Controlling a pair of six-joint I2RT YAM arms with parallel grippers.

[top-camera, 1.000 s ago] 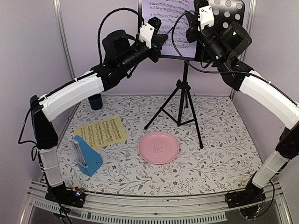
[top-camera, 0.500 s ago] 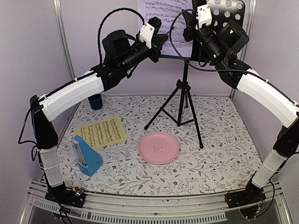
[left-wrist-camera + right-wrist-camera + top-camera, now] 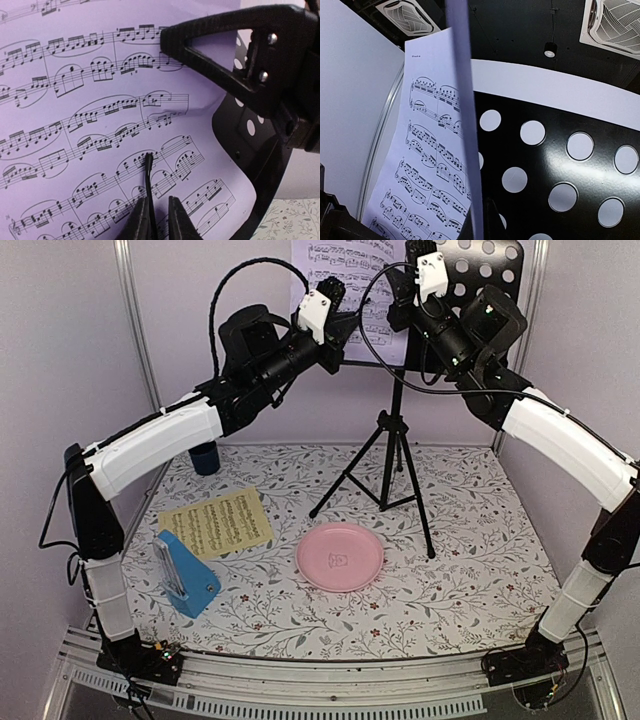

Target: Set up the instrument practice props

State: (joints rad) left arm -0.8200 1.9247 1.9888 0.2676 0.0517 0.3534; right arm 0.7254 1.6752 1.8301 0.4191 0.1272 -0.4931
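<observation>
The black music stand stands at the back, with its perforated desk on top. The lilac sheet stands against the desk's left part. My right gripper is shut on the sheet's right edge; in the right wrist view the sheet runs edge-on into the gripper, in front of the desk. My left gripper points at the sheet, jaws a narrow gap apart with a thin black wire between them. The yellow sheet and blue metronome lie front left.
A pink plate lies on the floral mat in front of the tripod legs. A dark blue cup stands at the back left. Lilac walls with metal posts close in the back and both sides.
My right gripper has moved a little left with the lilac sheet, which now sits farther left on the desk. The left arm has not moved.
</observation>
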